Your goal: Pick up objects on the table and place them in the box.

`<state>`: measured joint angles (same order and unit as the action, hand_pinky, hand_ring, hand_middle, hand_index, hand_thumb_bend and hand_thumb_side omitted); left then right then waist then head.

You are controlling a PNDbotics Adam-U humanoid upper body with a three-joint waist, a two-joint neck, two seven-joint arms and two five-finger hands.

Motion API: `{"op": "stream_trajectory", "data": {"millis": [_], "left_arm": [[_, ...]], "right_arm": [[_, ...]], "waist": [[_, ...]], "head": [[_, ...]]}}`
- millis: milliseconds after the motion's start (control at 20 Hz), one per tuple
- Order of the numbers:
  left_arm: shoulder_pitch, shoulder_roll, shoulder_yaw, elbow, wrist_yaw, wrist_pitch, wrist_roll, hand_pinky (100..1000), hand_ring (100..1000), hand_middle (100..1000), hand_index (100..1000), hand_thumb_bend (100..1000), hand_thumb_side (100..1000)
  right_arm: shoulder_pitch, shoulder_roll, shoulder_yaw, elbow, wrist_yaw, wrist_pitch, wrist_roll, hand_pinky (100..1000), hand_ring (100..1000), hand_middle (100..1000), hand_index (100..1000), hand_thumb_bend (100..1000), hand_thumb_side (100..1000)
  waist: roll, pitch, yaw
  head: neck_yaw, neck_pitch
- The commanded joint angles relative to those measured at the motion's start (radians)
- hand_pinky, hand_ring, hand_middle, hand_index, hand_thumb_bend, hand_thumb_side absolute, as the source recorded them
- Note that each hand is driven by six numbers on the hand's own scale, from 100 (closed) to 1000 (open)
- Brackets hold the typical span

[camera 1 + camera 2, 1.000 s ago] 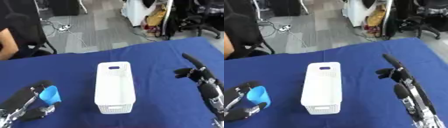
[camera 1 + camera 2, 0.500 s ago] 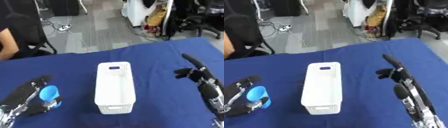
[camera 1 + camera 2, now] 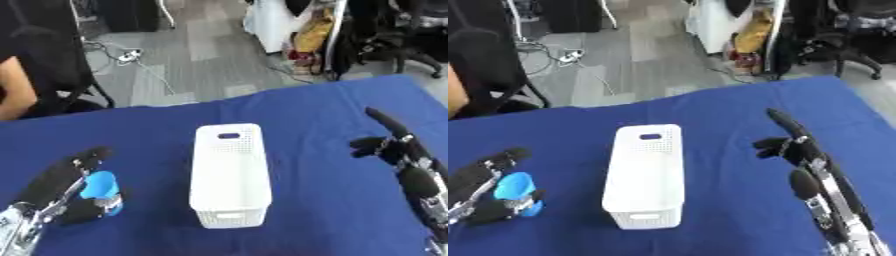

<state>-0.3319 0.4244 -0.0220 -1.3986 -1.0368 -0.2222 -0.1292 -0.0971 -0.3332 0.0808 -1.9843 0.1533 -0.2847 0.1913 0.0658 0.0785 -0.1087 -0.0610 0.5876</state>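
One blue object (image 3: pixel 98 187) stands on the table at the left hand (image 3: pixel 61 192) at 8 o'clock, with fingers and thumb open round it, well apart from the white box (image 3: pixel 229 175) at centre. The right hand (image 3: pixel 794 145) is held idle at 3 o'clock, fingers extended, nothing grasped. Risk: the object may be knocked over as the left hand closes round it.

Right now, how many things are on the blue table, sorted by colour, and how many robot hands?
White: 1, the box
Light blue: 1, a small object standing at the left hand
Black robot hands: 2, the left hand and the right hand, which holds nothing
Total: 2 things and 2 hands, on the blue table
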Motion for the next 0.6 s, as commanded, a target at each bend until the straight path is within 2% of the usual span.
{"op": "stream_trajectory", "data": {"millis": [50,150,300,450,600], "left_arm": [[-0.017,0.012,0.001,0.012,-0.005,-0.005,0.004,894,934,959,1000,1000,933],[-0.018,0.01,0.002,0.02,-0.006,-0.005,0.004,895,934,959,1000,1000,934],[-0.017,0.008,0.005,0.025,-0.005,-0.005,0.006,894,933,959,1000,1000,933],[-0.018,0.006,0.006,0.025,-0.003,-0.005,0.007,893,933,959,1000,1000,932],[-0.019,0.006,0.005,0.023,-0.003,-0.006,0.006,894,933,959,1000,1000,932]], "right_arm": [[-0.013,-0.005,-0.001,-0.016,-0.002,0.0,0.003,672,735,986,1000,520,1000],[-0.013,-0.005,-0.001,-0.016,-0.002,0.0,0.004,672,735,986,1000,520,1000],[-0.013,-0.005,-0.001,-0.016,-0.002,0.001,0.004,672,735,986,1000,520,1000],[-0.012,-0.005,-0.002,-0.016,-0.003,0.001,0.004,672,735,986,1000,521,1000],[-0.01,-0.006,-0.002,-0.016,-0.004,0.001,0.003,672,735,986,1000,521,1000]], "waist": [[-0.004,-0.008,-0.001],[-0.004,-0.008,-0.001],[-0.004,-0.009,-0.001],[-0.004,-0.01,-0.001],[-0.005,-0.011,-0.001]], "head": [[0.014,-0.005],[0.037,0.005],[0.086,0.04],[0.131,0.086],[0.158,0.108]]}}
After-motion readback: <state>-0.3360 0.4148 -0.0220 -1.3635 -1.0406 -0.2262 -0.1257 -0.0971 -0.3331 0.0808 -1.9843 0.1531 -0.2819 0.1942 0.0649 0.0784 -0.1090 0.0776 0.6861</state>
